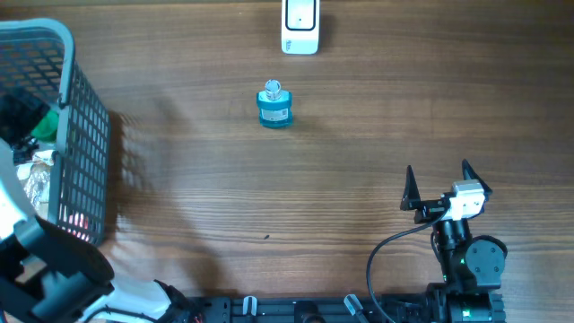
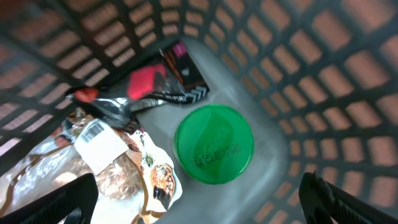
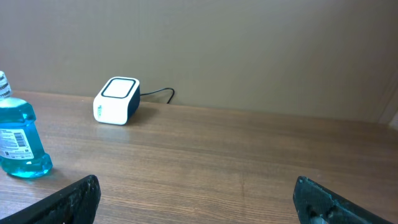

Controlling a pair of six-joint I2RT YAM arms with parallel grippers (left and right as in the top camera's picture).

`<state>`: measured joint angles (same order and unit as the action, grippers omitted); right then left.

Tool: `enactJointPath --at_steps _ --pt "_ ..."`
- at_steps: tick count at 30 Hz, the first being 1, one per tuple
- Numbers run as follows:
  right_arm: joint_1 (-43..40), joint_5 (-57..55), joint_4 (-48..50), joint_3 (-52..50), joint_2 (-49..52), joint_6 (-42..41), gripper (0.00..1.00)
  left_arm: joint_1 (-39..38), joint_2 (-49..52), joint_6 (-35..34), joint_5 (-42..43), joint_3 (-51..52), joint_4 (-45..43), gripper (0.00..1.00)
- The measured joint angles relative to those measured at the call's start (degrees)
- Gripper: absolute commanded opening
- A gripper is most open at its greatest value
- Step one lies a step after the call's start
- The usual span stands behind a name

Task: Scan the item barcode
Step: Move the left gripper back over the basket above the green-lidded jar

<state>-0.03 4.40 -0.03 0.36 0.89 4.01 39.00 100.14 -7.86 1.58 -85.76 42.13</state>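
Along the left edge of the tabletop [image 1: 359, 161] a big grey basket [image 1: 85, 152] is set. Inside it the left claw [image 2: 199, 180] is held wide open, and nothing is gripped by it. Near the near right corner the right claw [image 1: 439, 170] is spread wide too, with nothing in it. At the middle of the far edge a white scanner [image 1: 300, 25] is placed. Near it, but apart, a blue bottle [image 1: 274, 106] is stood upright. Under the left claw a round green lid [image 2: 214, 144], a black packet [image 2: 161, 84] and a clear bag [image 2: 106, 162] with a white label are seen
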Motion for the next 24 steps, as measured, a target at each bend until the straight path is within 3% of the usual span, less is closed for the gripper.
enactJointPath --at_steps 9,19,21,24 --pt "0.0 0.0 0.0 0.0 0.0 0.0 1.00 -0.7 6.7 9.4 -0.8 0.0 -4.0 1.00" --pt "0.0 0.0 0.0 0.0 0.0 0.0 1.00 -1.1 12.6 10.8 -0.9 0.0 -6.3 1.00" --pt "0.0 0.0 0.0 0.0 0.0 0.0 1.00 -1.5 12.6 10.8 -0.9 0.0 -6.4 0.93" --pt "0.0 0.0 0.0 0.0 0.0 0.0 1.00 -2.3 12.6 11.0 -0.9 0.0 -6.4 0.92"
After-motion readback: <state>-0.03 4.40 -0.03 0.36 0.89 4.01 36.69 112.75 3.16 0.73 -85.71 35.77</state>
